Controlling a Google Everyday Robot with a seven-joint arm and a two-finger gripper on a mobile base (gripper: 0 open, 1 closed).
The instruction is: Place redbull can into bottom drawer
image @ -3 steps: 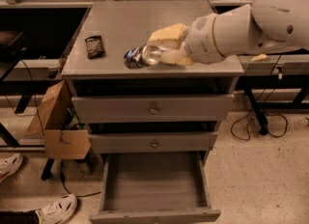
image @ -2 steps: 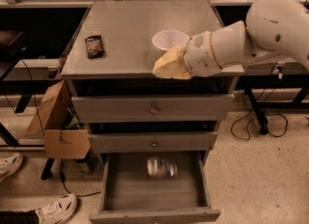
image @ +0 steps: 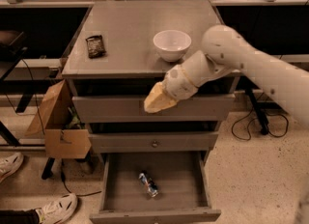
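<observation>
Cabinet top [image: 130,20]: a white bowl [image: 172,44] stands upright near the front right, and a flat black snack packet [image: 95,46] lies well apart at the left edge. The gripper [image: 155,101] hangs below the bowl, in front of the shut top drawer [image: 106,109]. The middle drawer [image: 125,142] is also shut. On the floor to the left a cardboard box [image: 60,121] leans beside the cabinet with two white shoes [image: 58,207] near it, and dark cables [image: 258,127] lie to the right.

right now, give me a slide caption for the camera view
The can lies in the open bottom drawer; the gripper hangs above it, before the top drawer.
</observation>
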